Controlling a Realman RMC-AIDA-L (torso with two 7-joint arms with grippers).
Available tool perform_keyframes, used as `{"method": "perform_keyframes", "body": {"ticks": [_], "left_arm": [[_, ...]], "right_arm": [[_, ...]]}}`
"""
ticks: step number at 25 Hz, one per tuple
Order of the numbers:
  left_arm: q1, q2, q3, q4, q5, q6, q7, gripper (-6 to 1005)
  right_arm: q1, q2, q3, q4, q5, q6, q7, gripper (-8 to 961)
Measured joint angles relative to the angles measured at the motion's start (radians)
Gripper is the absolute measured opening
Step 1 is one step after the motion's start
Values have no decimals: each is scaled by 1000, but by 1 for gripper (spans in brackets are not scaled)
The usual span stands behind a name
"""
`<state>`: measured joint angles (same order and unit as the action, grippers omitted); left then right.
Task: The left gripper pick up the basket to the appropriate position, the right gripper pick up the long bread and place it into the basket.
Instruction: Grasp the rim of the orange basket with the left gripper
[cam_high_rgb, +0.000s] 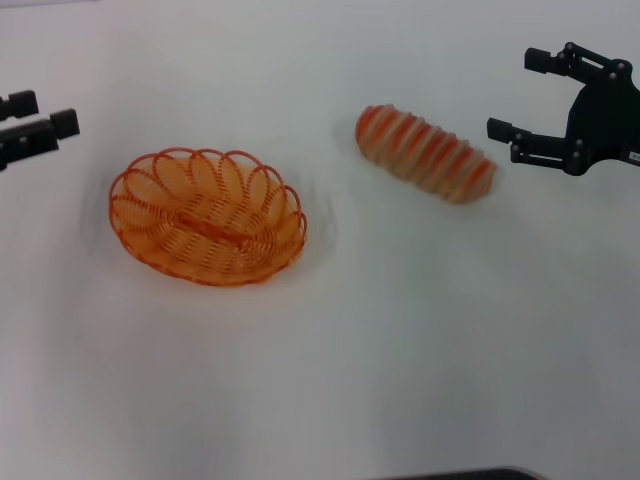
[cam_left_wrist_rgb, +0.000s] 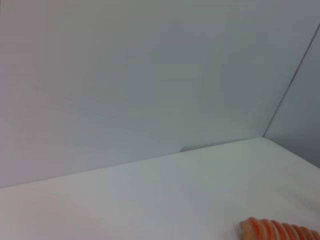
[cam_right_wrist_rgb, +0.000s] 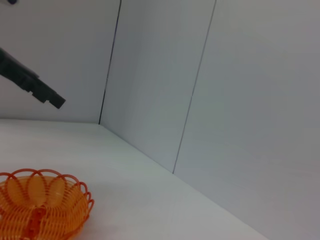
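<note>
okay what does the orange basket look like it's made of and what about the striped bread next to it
The basket looks like thin coated wire or moulded plastic: see-through looped rim, woven strands, slight gloss. Which of the two I cannot tell. The long bread seems a matte foam or soft plastic model: even tan surface with regular orange-red stripes, no crumb texture.

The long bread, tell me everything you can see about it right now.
The long bread is an elongated tan loaf with orange-red diagonal stripes. It lies flat on the white table, angled, one end pointing toward the black right gripper, whose jaws are open and not touching it. It sits apart from the empty orange wire basket. Only the table touches it.
</note>
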<state>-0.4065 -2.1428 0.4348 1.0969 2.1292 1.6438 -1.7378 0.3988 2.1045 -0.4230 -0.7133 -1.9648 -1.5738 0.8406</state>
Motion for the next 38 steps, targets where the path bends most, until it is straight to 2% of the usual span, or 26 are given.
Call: {"method": "perform_keyframes", "body": {"ticks": [4, 8, 10, 13, 18, 25, 33, 34, 38], "left_arm": [[-13, 3, 32, 62, 7, 17, -86, 726], [-15, 15, 146, 152, 18, 33, -216, 724], [-17, 17, 176, 179, 29, 36, -250, 721], [-50, 13, 268, 286, 134, 35, -383, 720], [-117, 11, 363, 344, 279, 37, -522, 720], [-237, 8, 487, 356, 522, 42, -694, 720], [-341, 9, 529, 284, 636, 65, -809, 721], [-375, 6, 539, 252, 675, 81, -825, 721], [-406, 0, 580, 221, 723, 95, -863, 721]], "right_arm": [[0, 0, -2, 0, 1, 6, 0, 882], [0, 0, -3, 0, 1, 7, 0, 882], [0, -1, -3, 0, 1, 6, 0, 882], [0, -1, -3, 0, 1, 7, -2, 882], [0, -2, -4, 0, 1, 6, -4, 882], [0, -1, -2, 0, 1, 6, -4, 882], [4, -2, -3, -3, 1, 7, -6, 882], [6, -3, -3, -3, 1, 7, -6, 882], [11, -4, -3, -4, 1, 8, -6, 882]]}}
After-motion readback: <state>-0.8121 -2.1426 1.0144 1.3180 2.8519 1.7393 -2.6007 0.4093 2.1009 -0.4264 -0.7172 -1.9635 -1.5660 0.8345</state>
